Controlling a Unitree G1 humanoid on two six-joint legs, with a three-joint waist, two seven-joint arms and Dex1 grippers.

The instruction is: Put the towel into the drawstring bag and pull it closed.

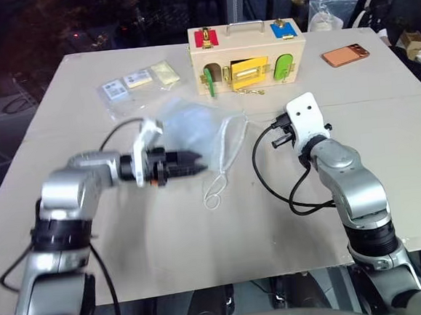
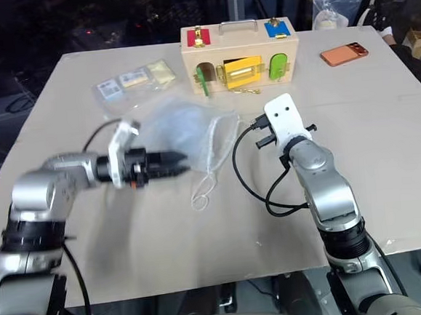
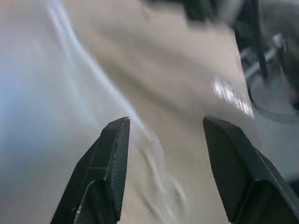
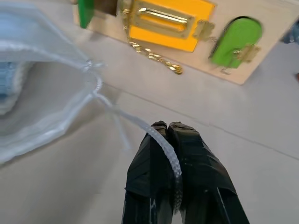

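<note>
Right pincer is pinching the thin drawstring cord of the soft, light drawstring bag holding the towel mid-counter, while left pincer is gaping empty beside it.

Probably lab: latch-board box on table
</note>
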